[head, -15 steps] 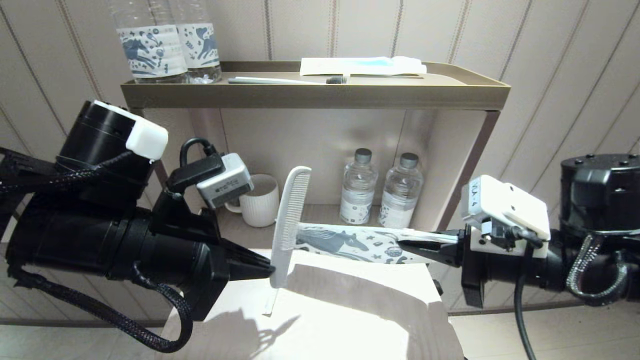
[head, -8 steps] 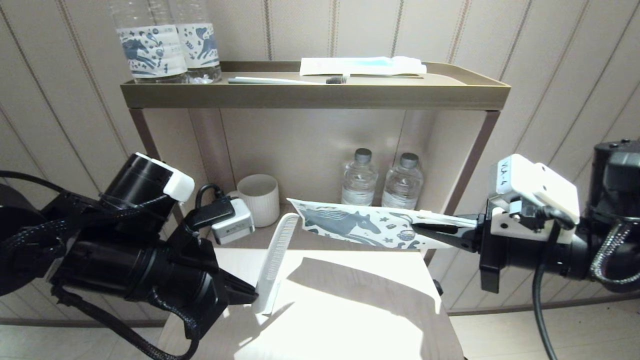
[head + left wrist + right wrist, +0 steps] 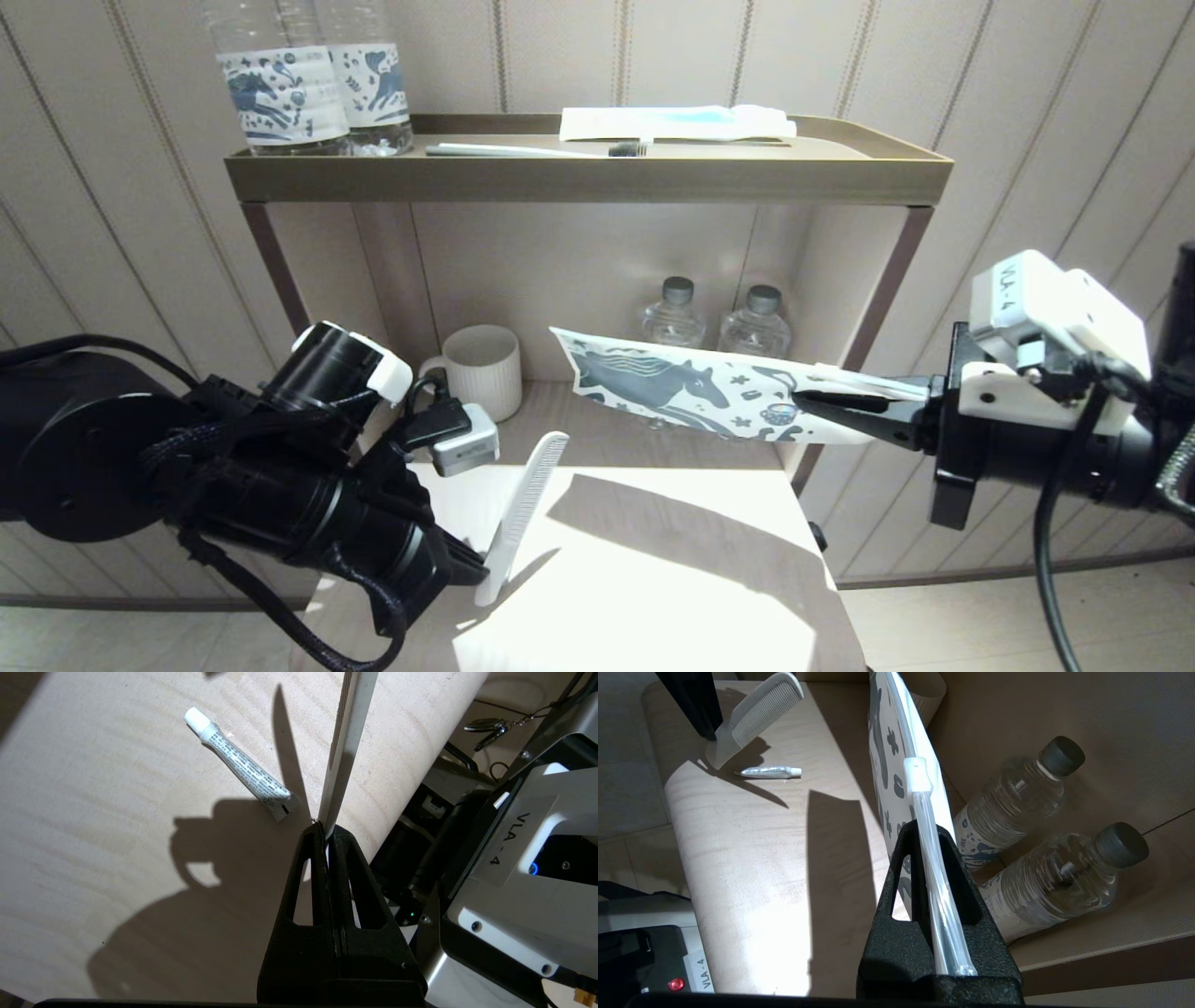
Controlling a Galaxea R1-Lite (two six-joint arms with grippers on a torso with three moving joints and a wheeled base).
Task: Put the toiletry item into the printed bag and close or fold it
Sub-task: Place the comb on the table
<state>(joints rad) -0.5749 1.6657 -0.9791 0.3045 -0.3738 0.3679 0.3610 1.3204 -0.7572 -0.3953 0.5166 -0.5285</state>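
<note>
1. Comb and bag are both off the table: the left gripper [image 3: 471, 571] is clamped on the handle end of the long flat white plastic comb [image 3: 523, 509], which tilts up over the pale wooden tabletop [image 3: 653, 597] with its teeth uppermost.
2. At the right, the right gripper [image 3: 810, 403] is pinched shut on one end of the flat white plastic pouch printed with a dark blue-grey horse [image 3: 691, 392], holding it level in the air in front of the lower shelf.
3. Comb and pouch are well apart; nothing is inside the pouch yet, by my reading.
4. In the right wrist view a white slider [image 3: 917, 774] sits on the pouch's top seal, so the mouth looks shut; I cannot tell whether any stretch is open.
5. To do this step well, I would get the mouth open first, then line the comb's length up with the pouch and feed it in end first.
6. On the tabletop lies a small white tube [image 3: 243, 767], beside the comb's shadow.
7. The lower shelf holds two clear water bottles [image 3: 1013, 802] and a ribbed white cup [image 3: 481, 369].
</note>
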